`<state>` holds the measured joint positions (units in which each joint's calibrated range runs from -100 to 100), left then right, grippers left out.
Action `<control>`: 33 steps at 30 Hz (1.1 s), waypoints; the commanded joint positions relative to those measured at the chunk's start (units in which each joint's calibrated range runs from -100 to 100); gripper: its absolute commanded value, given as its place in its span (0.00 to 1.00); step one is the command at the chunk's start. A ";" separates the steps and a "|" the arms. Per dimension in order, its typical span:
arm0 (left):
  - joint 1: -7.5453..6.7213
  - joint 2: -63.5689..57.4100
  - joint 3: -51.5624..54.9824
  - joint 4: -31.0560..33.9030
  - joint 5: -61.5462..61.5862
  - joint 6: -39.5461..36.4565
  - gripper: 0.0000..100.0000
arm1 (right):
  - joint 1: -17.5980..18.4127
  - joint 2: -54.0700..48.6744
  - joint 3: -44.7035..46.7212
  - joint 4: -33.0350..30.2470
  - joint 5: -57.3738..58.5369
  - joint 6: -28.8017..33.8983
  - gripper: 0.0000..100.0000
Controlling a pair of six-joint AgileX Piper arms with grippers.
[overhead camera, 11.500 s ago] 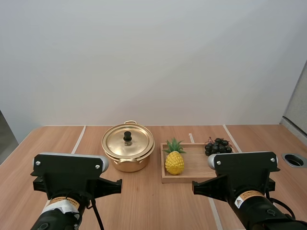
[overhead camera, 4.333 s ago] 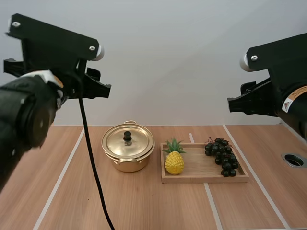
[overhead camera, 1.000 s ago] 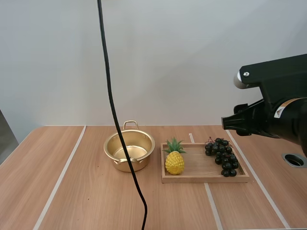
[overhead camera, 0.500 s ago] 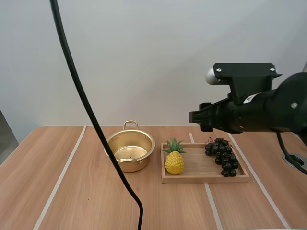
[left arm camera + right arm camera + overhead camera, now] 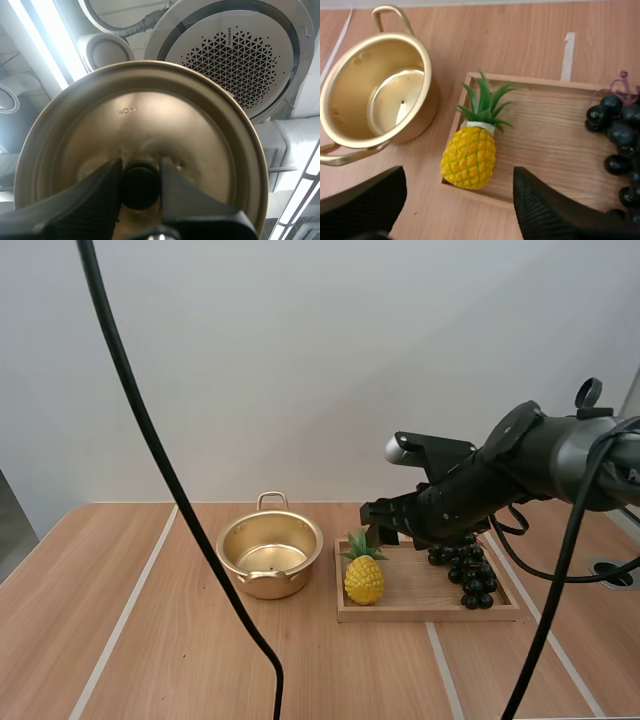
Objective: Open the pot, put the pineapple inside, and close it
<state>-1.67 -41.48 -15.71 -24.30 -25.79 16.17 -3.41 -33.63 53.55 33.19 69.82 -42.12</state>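
Currently: lid point(image 5: 150, 115) top, stamped mark point(image 5: 124, 111), unreadable; left fingers point(image 5: 95, 200) clamped on its black knob point(image 5: 140, 187). Pineapple point(image 5: 364, 580), left end of wooden tray point(image 5: 410, 590), crown toward tray's far rim; upright or lying, cannot tell. Grapes point(image 5: 462, 565), tray's right end. Pot point(image 5: 300, 575), empty, uncovered, just left of tray. Right fingers point(image 5: 540, 210) spread wide over tray's left end, holding nothing.

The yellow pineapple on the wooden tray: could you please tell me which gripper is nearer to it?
Right. The right gripper hovers open just above the yellow pineapple; the left gripper is away from it, shut on the golden metal lid's black knob.
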 commanded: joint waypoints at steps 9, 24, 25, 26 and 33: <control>-0.12 -0.24 -0.35 0.96 4.15 -0.47 0.00 | -0.13 9.23 -0.64 5.60 -2.70 -9.07 1.00; -0.12 0.00 -0.35 0.96 6.27 -0.47 0.00 | -0.13 18.94 -0.97 14.53 -3.18 -18.13 1.00; -0.12 0.00 -0.35 0.96 6.27 -0.47 0.00 | -0.13 19.53 -0.97 14.65 -3.18 -18.42 1.00; -0.12 0.00 -0.35 0.96 6.27 -0.47 0.00 | -0.13 20.15 -0.97 14.81 -3.18 -18.70 1.00; -0.12 0.00 -0.35 0.96 6.27 -0.47 0.00 | 0.65 23.49 -0.97 17.18 -3.37 -21.63 1.00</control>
<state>-1.67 -41.48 -15.71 -23.66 -20.05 15.98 -3.41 -11.62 52.97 49.22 66.42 -61.59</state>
